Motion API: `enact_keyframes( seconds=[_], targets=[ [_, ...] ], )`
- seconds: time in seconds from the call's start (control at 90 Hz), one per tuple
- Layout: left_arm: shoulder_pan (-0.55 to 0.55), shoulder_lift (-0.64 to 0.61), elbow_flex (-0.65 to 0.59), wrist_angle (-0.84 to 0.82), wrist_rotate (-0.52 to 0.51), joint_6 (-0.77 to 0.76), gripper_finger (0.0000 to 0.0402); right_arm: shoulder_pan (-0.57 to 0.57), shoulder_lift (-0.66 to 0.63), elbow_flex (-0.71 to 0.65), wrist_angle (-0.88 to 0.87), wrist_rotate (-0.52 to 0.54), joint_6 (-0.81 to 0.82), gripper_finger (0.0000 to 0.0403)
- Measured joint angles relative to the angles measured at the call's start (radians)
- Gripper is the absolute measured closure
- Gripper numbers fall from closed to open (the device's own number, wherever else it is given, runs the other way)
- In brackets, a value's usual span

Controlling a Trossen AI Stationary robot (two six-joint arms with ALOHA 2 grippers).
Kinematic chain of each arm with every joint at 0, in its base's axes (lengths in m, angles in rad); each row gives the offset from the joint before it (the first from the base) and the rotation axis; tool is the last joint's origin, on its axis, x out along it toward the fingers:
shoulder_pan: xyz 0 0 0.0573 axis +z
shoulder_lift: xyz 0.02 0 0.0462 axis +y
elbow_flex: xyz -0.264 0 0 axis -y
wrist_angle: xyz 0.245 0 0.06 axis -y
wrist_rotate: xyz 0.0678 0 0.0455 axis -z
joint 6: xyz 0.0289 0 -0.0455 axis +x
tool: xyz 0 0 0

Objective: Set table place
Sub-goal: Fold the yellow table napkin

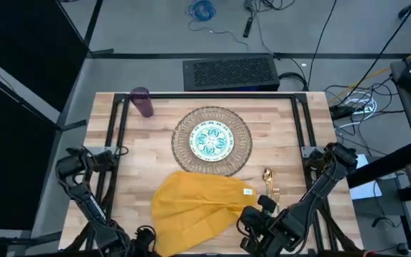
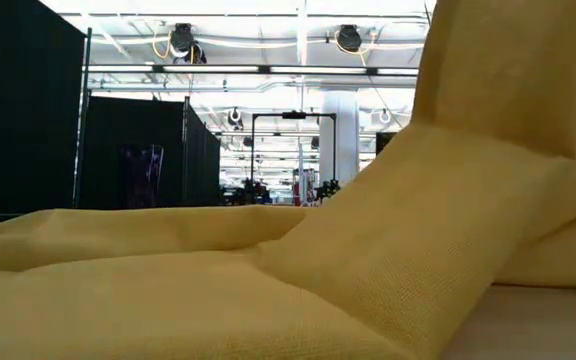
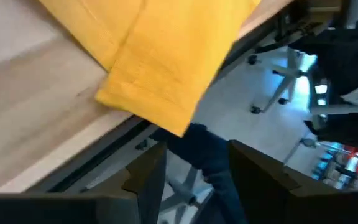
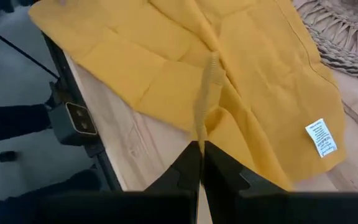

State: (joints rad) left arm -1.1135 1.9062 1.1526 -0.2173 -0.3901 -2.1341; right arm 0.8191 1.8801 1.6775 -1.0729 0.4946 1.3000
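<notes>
A: Napkin [image 1: 195, 202] lies rumpled on the table [image 1: 312, 153] at the near edge, overhanging. Right gripper [image 4: 201, 149] is pinched on a raised fold.

B: Soft, light, limp; best taken by a hem corner. Left gripper [image 3: 194, 177] is held part-open, empty.

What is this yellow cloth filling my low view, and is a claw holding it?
Observer: It is the napkin, rumpled at the near edge of the table. The right claw is shut on a raised fold of it.
Operator: And the left claw?
Observer: The left claw is open and empty, near a napkin corner that overhangs the table's edge.
Operator: Is the plate set?
Observer: Yes, the plate sits on the woven mat at mid-table.
Operator: Cutlery?
Observer: The fork and spoon lie just right of the napkin.
</notes>
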Motion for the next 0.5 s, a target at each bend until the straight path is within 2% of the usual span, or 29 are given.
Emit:
enact_keyframes(
  seconds=[0.344,0.5],
  targets=[
    [0.005,0.065,-0.002,0.036,-0.025,0.028,0.0244,0.001,0.0,0.0,0.021,-0.004,0.0,0.0403],
    [0.008,0.061,-0.002,0.014,-0.098,0.035,0.025,0.003,0.0,0.0,0.039,-0.003,-0.003,0.0403]
  ],
)
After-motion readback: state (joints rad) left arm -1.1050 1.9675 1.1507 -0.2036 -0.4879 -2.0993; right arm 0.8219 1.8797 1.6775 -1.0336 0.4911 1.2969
